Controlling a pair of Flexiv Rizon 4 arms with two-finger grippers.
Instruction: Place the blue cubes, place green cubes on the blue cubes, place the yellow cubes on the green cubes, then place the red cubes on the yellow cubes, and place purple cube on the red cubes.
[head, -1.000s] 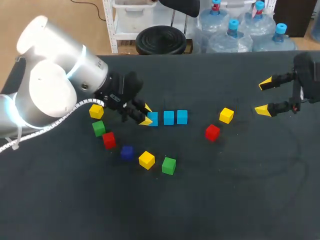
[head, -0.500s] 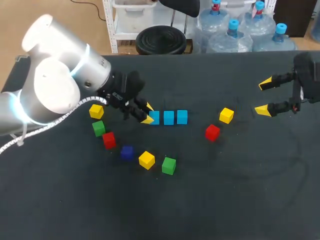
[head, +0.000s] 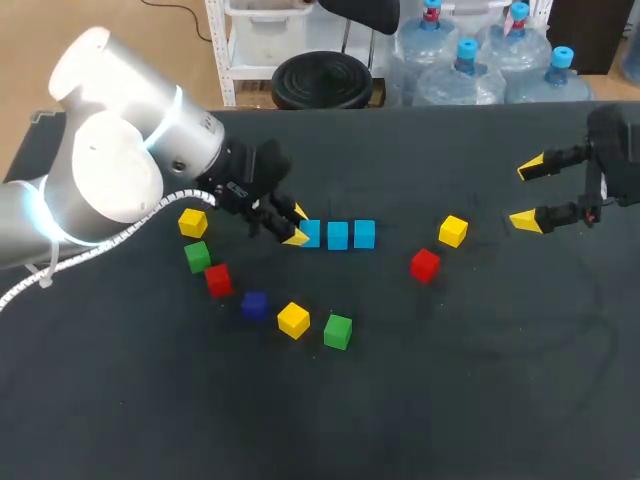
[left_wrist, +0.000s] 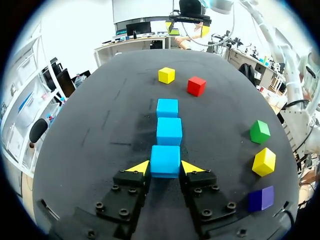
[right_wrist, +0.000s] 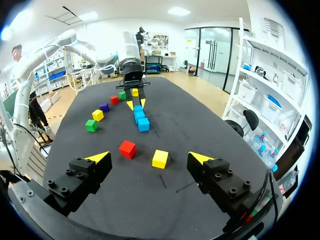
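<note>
Currently the first blue cube (left_wrist: 165, 161) sits on the black table (head: 450, 400), at the near end of a straight row with the second blue cube (left_wrist: 169, 131) and third blue cube (left_wrist: 167, 107). The three are close together, with narrow gaps.

Left gripper (left_wrist: 165, 167): closed on the first blue cube, one yellow tip against each side face. The cube is low, on or just above the table.

Beside the left arm:
- yellow cube A (head: 193, 222)
- green cube A (head: 198, 256)
- red cube A (head: 218, 280), touching or nearly touching green cube A

In front of the row:
- purple cube (head: 254, 305)
- yellow cube B (head: 293, 320)
- green cube B (head: 338, 331)

Right of the row: red cube B (head: 425, 265) and yellow cube B2 (head: 453, 231), near each other but not touching.

Right gripper (head: 528, 194): fingers spread wide and holding nothing. It is above the table's right side, well apart from every cube.
</note>
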